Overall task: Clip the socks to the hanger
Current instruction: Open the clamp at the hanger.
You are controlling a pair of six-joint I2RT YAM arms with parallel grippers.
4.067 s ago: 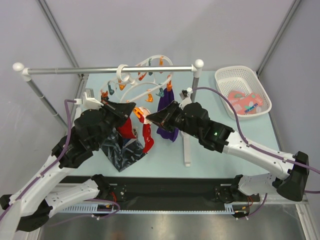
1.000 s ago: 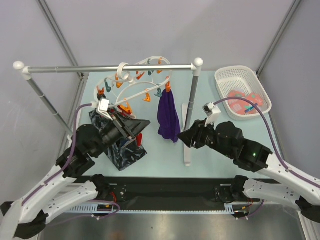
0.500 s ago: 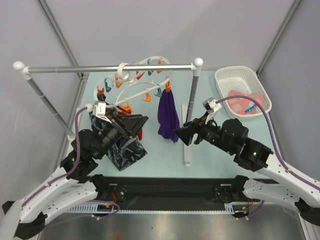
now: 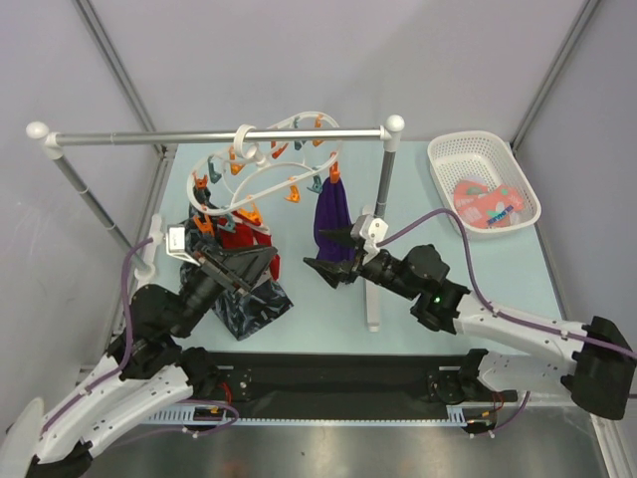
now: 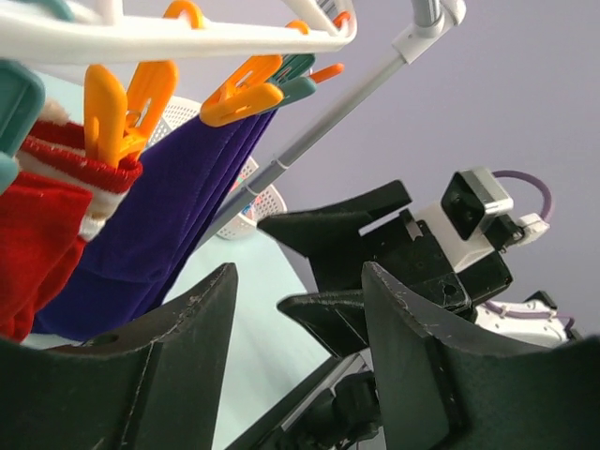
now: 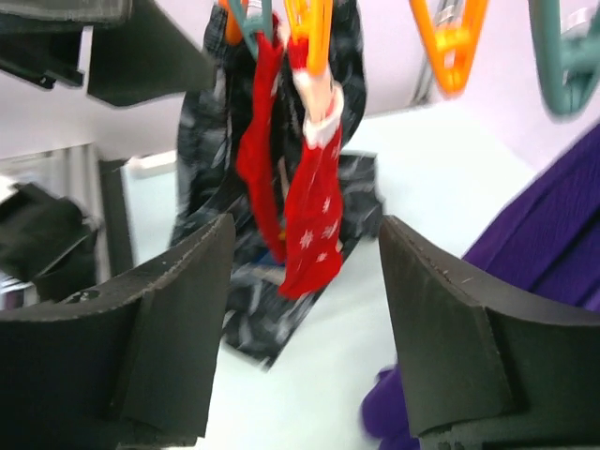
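Count: 2 red socks [image 6: 309,225] clipped, 1 hanger [image 5: 187,39], 1 purple cloth [image 4: 333,224], 1 navy cloth [image 4: 249,304], 1 basket [image 4: 468,149] at 2 o'clock; pink socks [image 4: 488,204] inside, number unclear.

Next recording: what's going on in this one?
Red socks hang clipped to the hanger, next to a purple cloth. The left gripper and right gripper hover close by it, fingers open and holding nothing. Pink socks lie in the white basket at the right, not yet hung.
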